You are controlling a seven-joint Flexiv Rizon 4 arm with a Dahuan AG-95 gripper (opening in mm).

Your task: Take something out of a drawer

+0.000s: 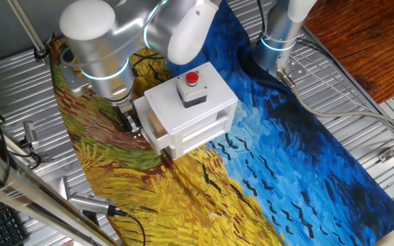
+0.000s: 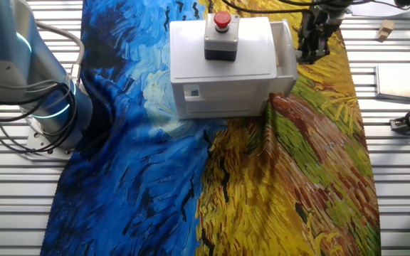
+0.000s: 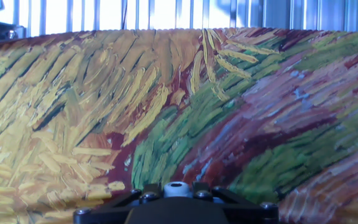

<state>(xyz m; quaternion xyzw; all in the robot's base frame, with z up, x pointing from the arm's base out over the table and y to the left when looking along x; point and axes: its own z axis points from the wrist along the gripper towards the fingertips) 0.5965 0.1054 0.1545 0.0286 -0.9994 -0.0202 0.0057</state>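
We see the white box (image 1: 190, 113), bearing a red push-button (image 1: 192, 78), standing on a painted cloth (image 1: 265, 171) over a ribbed metal table (image 2: 397, 178). Its drawer (image 2: 285, 53) is pulled partly out toward the gripper (image 1: 132, 124), which hangs just beside the drawer's outer end. Whether the fingers are apart or together, we cannot tell: both fixed views show only a dark cluster, and the hand view shows only the cloth and the camera mount. A tan edge, which we take for the wooden block (image 1: 157, 124), shows inside the drawer, just to the box side of the gripper; its long axis cannot be read. The coming move, we judge, is to pull the drawer further open, away from the box. The cloth is wrinkled near the box; cables (image 1: 334, 102) and tools lie at the table margins.
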